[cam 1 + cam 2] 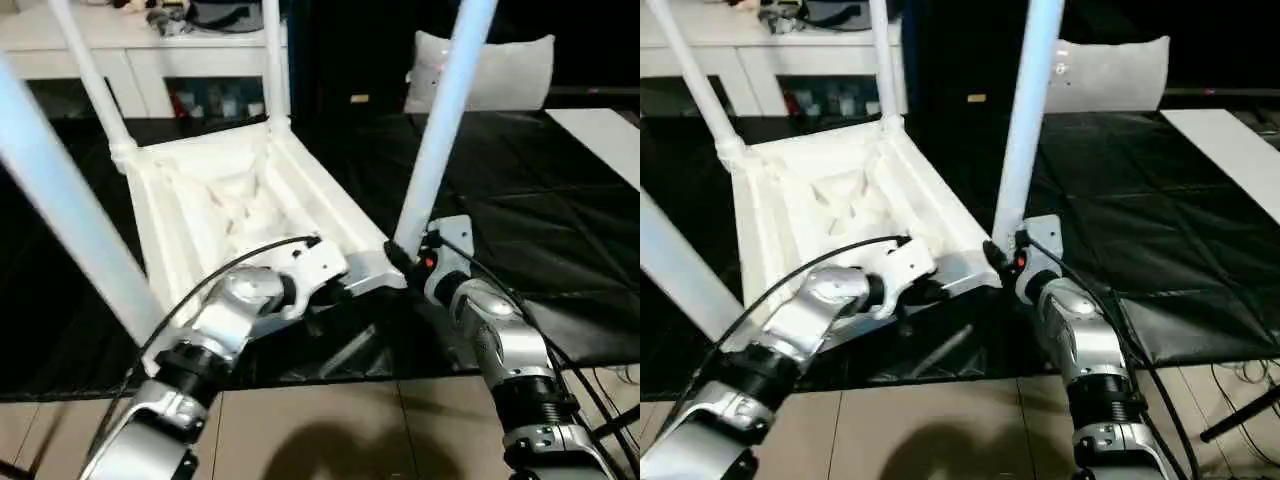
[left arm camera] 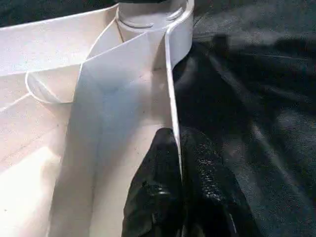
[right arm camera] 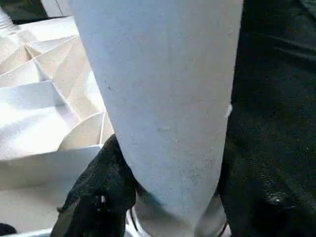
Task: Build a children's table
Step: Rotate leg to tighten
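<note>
Children's table lies upside down on a black mat spread over a raised table top, its ribbed underside facing up and its long axis running from the near edge of the mat away toward a white cabinet at the far side. Four tapered white legs stand up from its corner sockets: two at the far end, one close to the camera on the left, and one at the near right corner, three rising out of the top of the head view and the near left one out of its left edge.

Left end effector is pressed together on the thin upright rim of the table's near side, one black finger inside the wall and the other outside, just short of the rounded corner socket.

Right end effector is wrapped about the base of the near right leg where it meets the socket, its black fingers spread to either side of the tube and touching it.

White cushion rests beyond the mat's far right part. Tiled floor shows at the mat's near edge.
</note>
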Controlling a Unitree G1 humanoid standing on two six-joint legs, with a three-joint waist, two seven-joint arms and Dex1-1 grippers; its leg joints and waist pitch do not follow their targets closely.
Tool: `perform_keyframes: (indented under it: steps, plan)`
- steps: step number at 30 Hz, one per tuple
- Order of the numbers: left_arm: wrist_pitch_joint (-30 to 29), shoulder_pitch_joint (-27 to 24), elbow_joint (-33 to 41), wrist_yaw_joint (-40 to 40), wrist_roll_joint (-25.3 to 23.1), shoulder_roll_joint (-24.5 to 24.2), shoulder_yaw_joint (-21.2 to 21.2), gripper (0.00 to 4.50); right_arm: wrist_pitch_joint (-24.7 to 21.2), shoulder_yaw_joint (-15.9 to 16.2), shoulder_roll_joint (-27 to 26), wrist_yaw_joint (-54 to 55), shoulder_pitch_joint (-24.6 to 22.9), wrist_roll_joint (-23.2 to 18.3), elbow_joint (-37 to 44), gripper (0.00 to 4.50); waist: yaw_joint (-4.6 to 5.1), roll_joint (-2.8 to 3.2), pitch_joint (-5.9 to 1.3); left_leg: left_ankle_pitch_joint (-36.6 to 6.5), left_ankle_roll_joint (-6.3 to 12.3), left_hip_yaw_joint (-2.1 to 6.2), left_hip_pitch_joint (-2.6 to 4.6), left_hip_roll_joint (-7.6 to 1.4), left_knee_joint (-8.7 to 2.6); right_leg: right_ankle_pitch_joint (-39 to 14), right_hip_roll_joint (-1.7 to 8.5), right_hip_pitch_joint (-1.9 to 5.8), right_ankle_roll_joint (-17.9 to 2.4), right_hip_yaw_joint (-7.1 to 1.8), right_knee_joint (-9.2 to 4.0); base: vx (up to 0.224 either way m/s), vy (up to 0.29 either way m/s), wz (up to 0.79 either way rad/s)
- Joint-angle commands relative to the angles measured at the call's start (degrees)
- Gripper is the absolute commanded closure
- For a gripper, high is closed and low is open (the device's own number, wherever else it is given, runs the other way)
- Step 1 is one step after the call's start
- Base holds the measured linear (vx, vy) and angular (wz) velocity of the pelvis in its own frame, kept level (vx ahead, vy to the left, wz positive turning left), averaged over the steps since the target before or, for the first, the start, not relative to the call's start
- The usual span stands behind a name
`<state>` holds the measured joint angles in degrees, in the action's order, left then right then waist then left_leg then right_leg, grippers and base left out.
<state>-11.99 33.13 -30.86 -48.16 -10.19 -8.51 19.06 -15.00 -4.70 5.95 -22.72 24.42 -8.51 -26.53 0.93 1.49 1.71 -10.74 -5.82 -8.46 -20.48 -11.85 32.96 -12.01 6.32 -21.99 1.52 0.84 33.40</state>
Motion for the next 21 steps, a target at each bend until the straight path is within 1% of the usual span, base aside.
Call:
perform_keyframes:
  steps: [1,2,3,4,5,6,7,8,9,10,11,12,13,14,16,17,18,19,20,21]
  plan:
    - [3.6,1.6,-0.7,-0.4,-0.9,2.7,4.9,4.50,-2.1,3.6,-3.0,-2.3,-0.7,-1.5,-0.9,1.69,-0.46,-0.12,-2.13,-24.6,0.37,-0.70,-0.18,0.34,-5.20,-19.8,-0.05,0.97,-8.8,0.23,-4.89,0.000,0.000,0.00]
    - [5.4,1.9,-1.8,-0.5,-1.6,1.5,4.9,4.50,-1.7,2.8,-1.8,-2.8,-1.8,-1.8,0.4,1.62,-0.60,-0.24,-2.13,-24.1,0.39,-0.77,-0.22,0.28,-5.19,-19.3,-0.04,0.98,-8.7,0.15,-4.89,0.000,0.000,0.00]
    - [6.1,2.1,-2.3,-0.5,-1.8,0.9,4.8,4.50,-1.6,2.4,-1.2,-3.1,-2.4,-2.1,1.2,1.52,-0.79,-0.18,-2.15,-23.9,0.47,-0.79,-0.11,0.24,-5.17,-19.1,0.01,0.92,-8.7,0.09,-4.93,0.000,0.000,0.00]
    - [6.5,2.2,-2.6,-0.5,-1.8,0.7,4.6,4.50,-1.5,2.2,-0.9,-3.3,-2.7,-2.2,1.6,1.52,-0.91,-0.22,-2.16,-23.6,0.53,-0.87,-0.10,0.21,-5.12,-18.5,-0.01,0.95,-8.7,0.02,-4.90,0.000,0.000,0.00]
    - [7.7,2.5,-3.4,-0.7,-1.9,0.0,4.1,4.50,-1.2,1.5,0.3,-4.3,-4.0,-2.6,3.3,1.38,-1.19,-0.21,-2.17,-23.2,0.67,-0.95,-0.06,0.16,-5.10,-17.8,-0.02,0.97,-8.9,-0.06,-4.84,0.000,0.000,0.00]
    - [7.7,2.5,-3.4,-0.7,-1.9,0.0,4.1,4.50,-1.2,1.5,0.3,-4.3,-4.0,-2.6,3.3,1.31,-1.51,-0.27,-2.21,-22.8,0.83,-0.99,-0.08,0.14,-5.08,-17.6,-0.03,1.04,-8.8,-0.10,-4.77,0.000,0.000,0.00]
    - [9.2,3.1,-4.6,-0.5,-2.1,-0.8,3.3,4.50,-0.8,0.9,1.9,-6.4,-6.1,-3.4,6.2,1.19,-1.69,0.01,-2.18,-22.8,0.90,-1.05,-0.02,0.18,-5.10,-17.8,-0.04,0.99,-8.7,-0.10,-4.90,0.000,0.000,0.00]
    - [9.6,3.2,-4.8,-0.5,-2.2,-1.0,3.2,4.50,-0.7,0.9,2.1,-6.8,-6.5,-3.6,6.7,1.19,-1.82,-0.17,-2.20,-22.9,0.99,-1.17,0.12,0.16,-5.00,-17.7,-0.09,0.89,-8.7,-0.14,-4.98,0.000,0.000,0.00]
    - [11.5,3.6,-5.7,-0.8,-2.1,-1.8,2.8,4.50,-0.6,0.9,3.8,-9.2,-8.6,-4.4,10.0,0.94,-2.12,-0.10,-2.35,-21.6,1.24,-1.24,0.06,0.26,-4.92,-16.8,-0.09,0.98,-8.7,-0.21,-4.85,0.000,0.000,0.00]
    - [12.2,3.7,-6.1,-1.1,-1.9,-2.2,2.5,4.50,-0.4,1.2,5.0,-9.9,-9.9,-4.0,11.8,0.94,-2.39,-0.21,-2.47,-20.3,1.47,-1.31,0.05,0.15,-4.87,-15.5,-0.09,1.18,-8.7,-0.29,-4.86,0.000,0.000,0.00]
    - [14.1,3.7,-6.4,-1.5,-1.5,-2.9,2.2,4.50,-2.3,1.1,6.5,-12.9,-12.0,-6.1,15.0,0.86,-3.03,-0.10,-2.61,-16.8,2.23,-1.43,-0.10,0.04,-4.74,-11.1,-0.19,1.43,-9.3,-0.35,-4.50,0.000,0.000,0.00]
    - [15.3,3.6,-6.8,-1.3,-1.1,-3.3,1.8,4.50,-3.1,1.3,8.0,-14.7,-13.9,-6.8,17.4,0.81,-3.18,-0.09,-2.69,-15.0,2.47,-1.35,-0.46,0.01,-4.67,-8.3,-0.18,1.81,-10.0,-0.32,-4.05,0.000,0.000,0.00]
    - [15.6,3.6,-7.0,-1.0,-1.0,-3.4,1.6,4.50,-3.2,1.4,8.6,-15.1,-14.6,-6.9,18.3,0.74,-3.24,-0.14,-2.79,-13.7,2.56,-1.34,-0.59,0.04,-4.57,-6.4,-0.21,2.01,-10.2,-0.25,-3.86,0.000,0.000,0.00]
    - [15.8,3.6,-7.2,-0.5,-1.0,-3.5,1.5,4.50,-3.2,1.4,9.0,-15.3,-15.2,-7.0,19.0,0.64,-3.29,-0.09,-2.88,-12.6,2.68,-1.34,-0.65,0.03,-4.50,-5.0,-0.24,2.02,-10.5,-0.17,-3.67,0.000,0.000,0.00]
    - [16.5,3.7,-7.7,0.3,-0.6,-3.6,0.9,4.50,-3.0,1.5,10.0,-16.2,-16.6,-7.1,20.6,0.50,-3.24,-0.09,-3.30,-7.0,3.64,-1.40,-0.95,0.24,-3.81,2.5,-0.25,2.35,-12.0,-0.06,-2.90,0.000,0.000,0.00]
    - [16.5,3.5,-7.5,0.0,0.1,-3.7,0.3,4.50,-2.7,1.6,11.0,-17.5,-18.0,-7.6,22.4,0.42,-3.09,-0.41,-3.44,-5.5,3.92,-1.38,-1.17,0.40,-3.61,4.5,-0.26,2.59,-12.3,-0.05,-2.61,0.000,0.000,0.00]
    - [16.5,3.3,-7.3,-0.7,0.7,-3.9,0.0,4.22,-2.6,1.6,11.4,-17.9,-18.8,-7.9,23.5,0.27,-3.22,-0.27,-3.47,-4.6,4.68,-1.46,-1.11,0.40,-3.49,6.2,-0.34,2.45,-12.6,0.02,-2.54,0.000,0.000,0.00]
    - [16.6,2.9,-6.9,-1.3,1.3,-4.1,-0.3,4.06,-2.9,1.1,11.4,-17.8,-19.4,-8.6,24.7,0.20,-3.17,-0.14,-3.39,-5.0,5.43,-1.60,-1.05,0.38,-3.43,5.9,-0.24,2.32,-13.0,-0.03,-2.59,0.000,0.000,0.00]
    - [16.5,2.4,-6.3,-1.6,2.2,-4.1,-1.1,3.95,-3.6,0.4,11.2,-17.8,-20.1,-10.0,26.3,0.13,-3.19,-0.15,-3.33,-5.4,5.63,-1.65,-1.04,0.35,-3.49,5.3,-0.20,2.30,-13.1,-0.05,-2.69,0.000,0.000,0.00]
    - [15.6,1.3,-4.7,-2.1,4.0,-4.0,-2.5,3.95,-4.4,-0.2,11.1,-18.1,-21.0,-11.5,28.6,0.08,-3.15,0.00,-3.20,-7.3,5.70,-1.70,-1.01,0.28,-3.63,2.6,-0.09,2.35,-13.2,-0.10,-2.90,0.000,0.000,0.00]
